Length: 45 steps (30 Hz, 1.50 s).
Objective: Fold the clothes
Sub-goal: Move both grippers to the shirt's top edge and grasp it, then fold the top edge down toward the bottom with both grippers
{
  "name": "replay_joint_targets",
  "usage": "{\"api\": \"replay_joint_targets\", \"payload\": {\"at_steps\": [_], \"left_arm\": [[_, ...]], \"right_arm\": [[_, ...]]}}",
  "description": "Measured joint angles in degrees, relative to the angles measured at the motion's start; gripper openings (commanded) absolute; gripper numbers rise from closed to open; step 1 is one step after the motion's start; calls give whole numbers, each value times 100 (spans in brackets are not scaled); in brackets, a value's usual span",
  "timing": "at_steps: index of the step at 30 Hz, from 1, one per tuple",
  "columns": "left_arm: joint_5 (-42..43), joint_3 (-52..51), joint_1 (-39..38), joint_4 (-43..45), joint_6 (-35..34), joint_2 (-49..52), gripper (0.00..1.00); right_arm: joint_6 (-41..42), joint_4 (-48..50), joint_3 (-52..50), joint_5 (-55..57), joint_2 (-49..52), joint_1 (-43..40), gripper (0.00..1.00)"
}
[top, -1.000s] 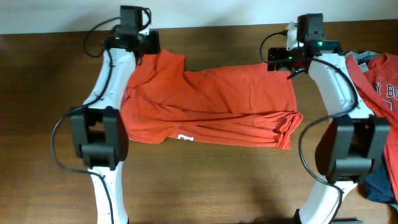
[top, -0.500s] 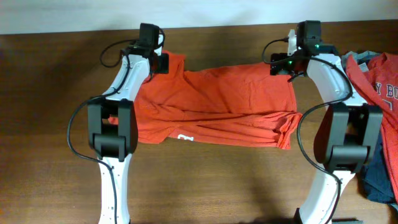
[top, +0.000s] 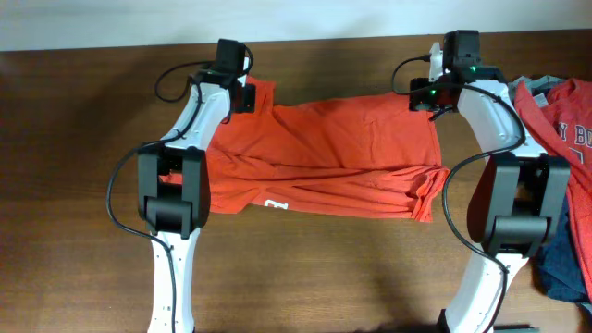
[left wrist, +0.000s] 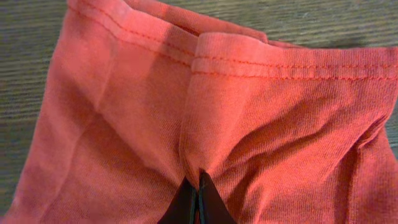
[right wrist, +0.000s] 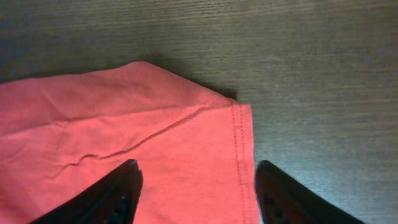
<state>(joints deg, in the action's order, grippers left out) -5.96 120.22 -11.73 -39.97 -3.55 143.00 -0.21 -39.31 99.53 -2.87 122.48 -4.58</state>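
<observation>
**Left pincer (left wrist: 198, 202) clenched on T-shirt (top: 342, 148), right pincer (right wrist: 198, 194) spread**

My left pincer is clamped tight on a pinched ridge of the orange-red T-shirt, just below a stitched hem. My right pincer stands open, its fingers straddling the shirt's hemmed corner. Only the overhead view shows me the T-shirt spread across the worktop (top: 324, 277) between both arms, with more clothes (top: 566, 120) heaped at the right edge.

Open table (top: 305, 268) runs along the T-shirt's (top: 351, 148) near edge; a garment pile (top: 569, 120) (far right) crowds that side.
</observation>
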Motion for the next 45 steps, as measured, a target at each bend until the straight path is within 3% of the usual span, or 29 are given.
{"api": "replay_joint_targets", "payload": {"at_steps": [9, 13, 25, 29, 31, 33, 39, 45], "left_arm": [[-116, 1091, 0, -1167, -83, 7, 1], [-118, 1290, 0, -1462, -164, 7, 1], [-120, 1298, 0, -1580, -208, 7, 1], [-164, 1298, 0, -1572, -208, 7, 1], [-188, 1298, 0, -1543, -208, 7, 1], [-203, 1298, 0, -1519, -208, 7, 1], [-258, 1298, 0, -1512, -208, 7, 1], [-308, 1681, 22, -1926, -208, 7, 1]], "right_arm": [[-4, 192, 0, 2, 133, 0, 61], [-9, 363, 0, 2, 520, 0, 68], [-28, 1259, 2, 28, 1075, 2, 68], [-28, 1360, 4, 70, 1110, 2, 53], [-48, 1388, 9, 66, 1121, 2, 31], [-9, 1344, 37, 33, 1130, 2, 22], [50, 669, 452, 22, 1237, 17, 18], [57, -1325, 2063, 22, 1453, 7, 10]]}}
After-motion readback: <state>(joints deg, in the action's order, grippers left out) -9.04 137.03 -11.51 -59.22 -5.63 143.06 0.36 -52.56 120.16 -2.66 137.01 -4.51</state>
